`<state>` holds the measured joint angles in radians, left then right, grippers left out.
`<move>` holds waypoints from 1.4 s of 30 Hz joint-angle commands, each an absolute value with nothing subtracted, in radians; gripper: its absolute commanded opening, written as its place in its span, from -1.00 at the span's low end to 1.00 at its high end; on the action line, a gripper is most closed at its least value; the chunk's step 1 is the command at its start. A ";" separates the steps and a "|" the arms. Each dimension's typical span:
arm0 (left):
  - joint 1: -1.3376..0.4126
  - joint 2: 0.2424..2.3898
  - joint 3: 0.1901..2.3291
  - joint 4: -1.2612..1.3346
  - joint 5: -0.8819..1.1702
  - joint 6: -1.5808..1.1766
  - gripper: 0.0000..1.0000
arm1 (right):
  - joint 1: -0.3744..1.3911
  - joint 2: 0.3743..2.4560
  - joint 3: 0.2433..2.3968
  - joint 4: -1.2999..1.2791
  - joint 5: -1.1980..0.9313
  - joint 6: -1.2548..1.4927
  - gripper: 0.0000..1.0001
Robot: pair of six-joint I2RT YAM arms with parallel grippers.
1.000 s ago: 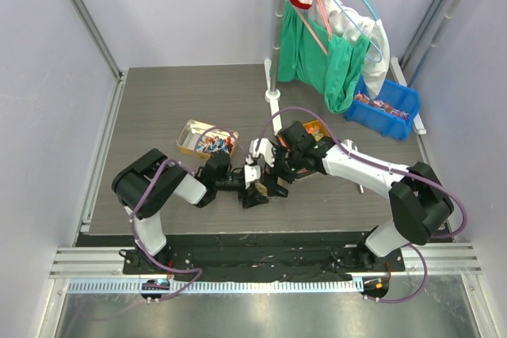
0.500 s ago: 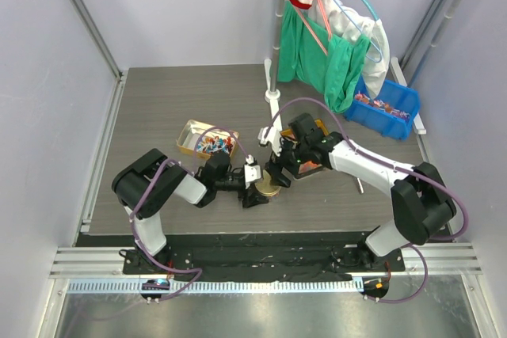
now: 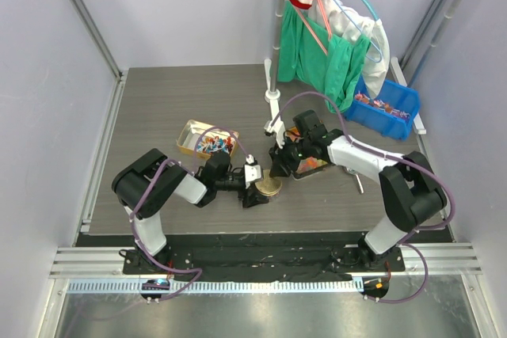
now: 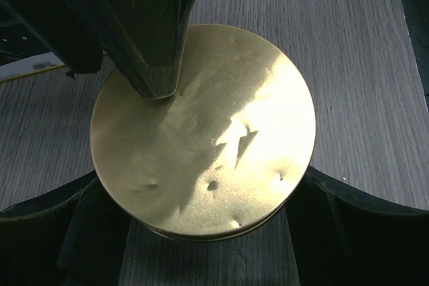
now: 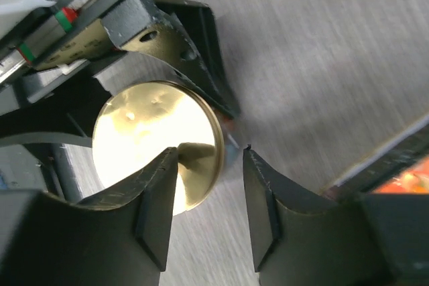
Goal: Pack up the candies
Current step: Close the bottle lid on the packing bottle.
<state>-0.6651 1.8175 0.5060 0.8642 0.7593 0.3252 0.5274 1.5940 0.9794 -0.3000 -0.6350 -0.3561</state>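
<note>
Closest to me, the left claw (image 4: 201,189) has its fingers clasped on the rim of the gold lid of a jar that stands on the table (image 3: 158,108). Just behind, the right claw (image 5: 211,155) hangs at the lid's edge, fingers parted, nothing between them. Beyond the left arm, candies (image 3: 212,145) fill an open box (image 3: 188,129). More lie in the blue bin (image 3: 390,127) at the far right.

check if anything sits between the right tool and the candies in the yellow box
Partly, yes: the left tool, closed on a round gold-lidded jar just under the right tool, lies across the way to the candies in the yellow box.
</note>
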 commanded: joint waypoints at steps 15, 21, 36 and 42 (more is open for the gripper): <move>-0.660 1.825 0.525 0.833 0.724 0.351 0.01 | 0.531 1.625 1.014 -0.282 -0.701 -0.324 -0.20; -0.660 1.829 0.525 0.831 0.723 0.353 0.01 | 0.532 1.529 0.986 -0.267 -0.681 -0.347 -0.50; -0.658 1.830 0.531 0.821 0.721 0.354 0.02 | 0.603 1.663 1.055 -0.448 -0.742 -0.459 -0.92; -0.660 1.829 0.531 0.818 0.718 0.354 0.01 | 0.618 1.738 1.106 -0.569 -0.741 -0.543 -0.98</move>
<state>-0.6651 1.8175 0.5179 0.8459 0.7517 0.3267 0.6052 1.6905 1.0893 -0.4416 -0.7723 -0.4500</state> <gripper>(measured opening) 0.826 0.019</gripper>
